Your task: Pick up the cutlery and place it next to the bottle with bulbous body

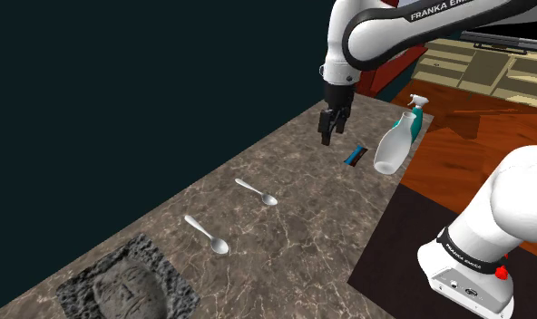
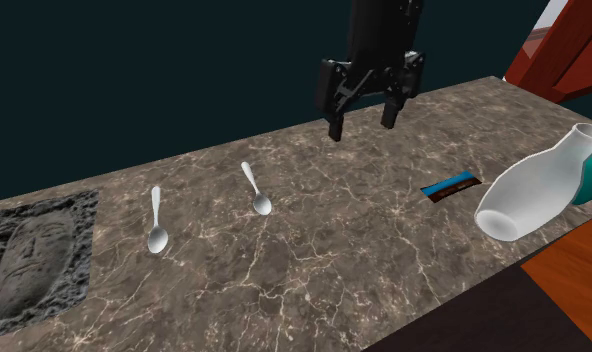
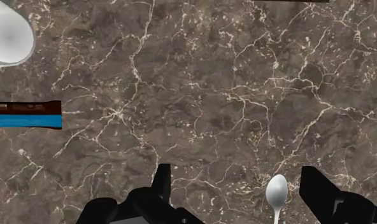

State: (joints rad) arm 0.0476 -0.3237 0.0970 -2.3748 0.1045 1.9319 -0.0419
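Quick read: approach step imo, nothing picked up yet. Got the end effector (image 2: 363, 128) hanging above the worktop (image 1: 285, 245), pointing straight down, spread wide, gripping nothing. Makes sense, since thin cutlery lying flat needs the gap ready before dropping.

Two candidates. Closest is the nearer spoon (image 2: 256, 189), flat on the worktop w/ bowl toward the near side, a bit left of the end effector in the second exterior view. In the wrist view, sitting between the fingers but much closer to one, so prob needs a small sideways shift before going down. Further left, the second spoon (image 2: 156, 220), beside a stone face slab (image 2: 34, 255). Can't tell which is meant; guessing the closer one.

Over on the right: white bottle (image 2: 534, 190) w/ fat body and open neck, standing upright at the worktop's right edge. Could tip if bumped, so better to set the spoon down beside it w/o touching. Also a blue bar (image 2: 451, 187) just left of the bottle, eating part of the obvious drop spot. Prob worth aiming for bare worktop near the bottle's belly instead.

Flat handle = tricky pinch; low and across the handle seems best.
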